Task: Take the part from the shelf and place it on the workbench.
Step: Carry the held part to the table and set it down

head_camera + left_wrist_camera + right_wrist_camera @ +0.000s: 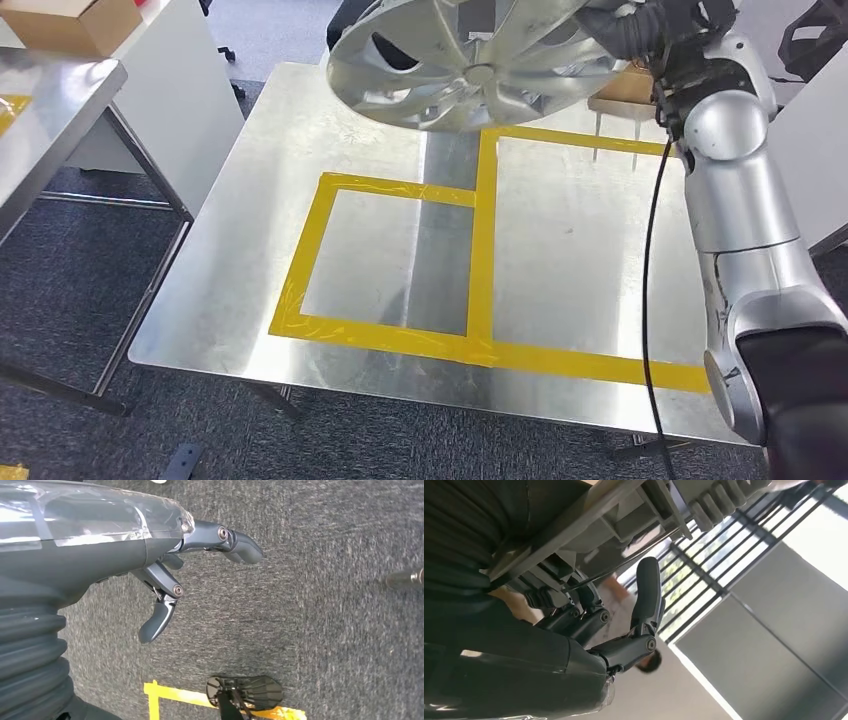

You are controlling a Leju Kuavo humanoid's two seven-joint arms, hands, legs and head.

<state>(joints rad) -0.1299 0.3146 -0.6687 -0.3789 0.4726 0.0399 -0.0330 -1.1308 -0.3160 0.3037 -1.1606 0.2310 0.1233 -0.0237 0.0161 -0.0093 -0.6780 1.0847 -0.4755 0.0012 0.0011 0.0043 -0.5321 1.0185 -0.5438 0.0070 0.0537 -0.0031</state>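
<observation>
The part [470, 60], a silver spoked wheel cover, sits at the top centre of the head view, carried above the far edge of the steel surface [250, 250]. The right arm rises along the right edge of that frame to meet the part's rim at the upper right. The right hand [589, 625] shows in its wrist view at left of centre, with dark fingers [647, 592] curled up against the ribbed grey underside of the part; it grips the part by the rim.

The left hand [175, 575] hangs over grey carpet in its wrist view, at the upper left, with fingers apart and holding nothing.

Judging from this, the pick from the shelf is done and the carry is under way: the part is over the surface but not yet resting on it. Yellow tape [480, 240] marks out two boxes on the surface, one at centre left and a larger one at centre right. The next move likely calls for lowering the part into the larger box below it, keeping it level, then letting go once it lies flat. Whether it already clears the far edge fully I cannot tell.
</observation>
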